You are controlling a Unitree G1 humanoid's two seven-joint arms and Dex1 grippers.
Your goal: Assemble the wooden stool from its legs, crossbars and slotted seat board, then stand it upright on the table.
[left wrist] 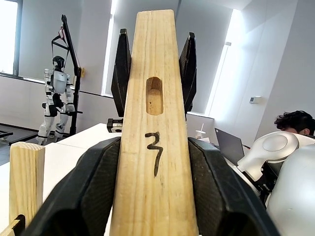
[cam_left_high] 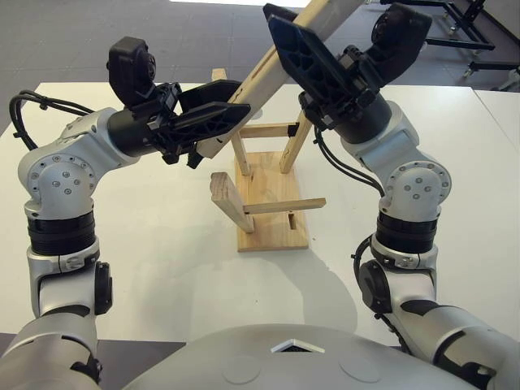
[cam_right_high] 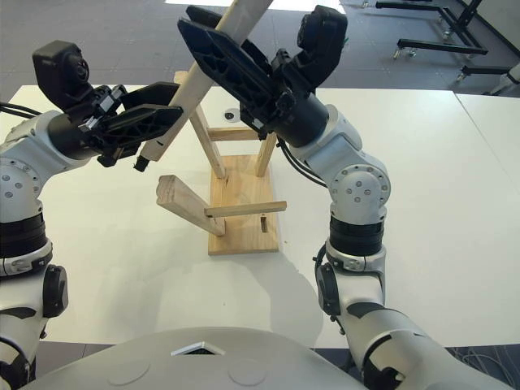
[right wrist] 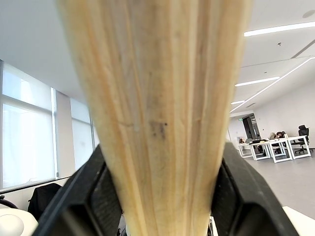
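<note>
Both grippers clamp one long pale wooden leg (cam_left_high: 262, 77), which slants from centre-left to top centre. The left gripper (cam_left_high: 230, 111) takes the lower end and the right gripper (cam_left_high: 296, 36) the upper, above the flat wooden slotted seat board (cam_left_high: 272, 223) on the white table (cam_left_high: 146, 236).

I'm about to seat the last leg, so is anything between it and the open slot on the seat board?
Yes: the front crossbar juts over the slot, so the raised leg must meet it. Nothing else visible.
</note>
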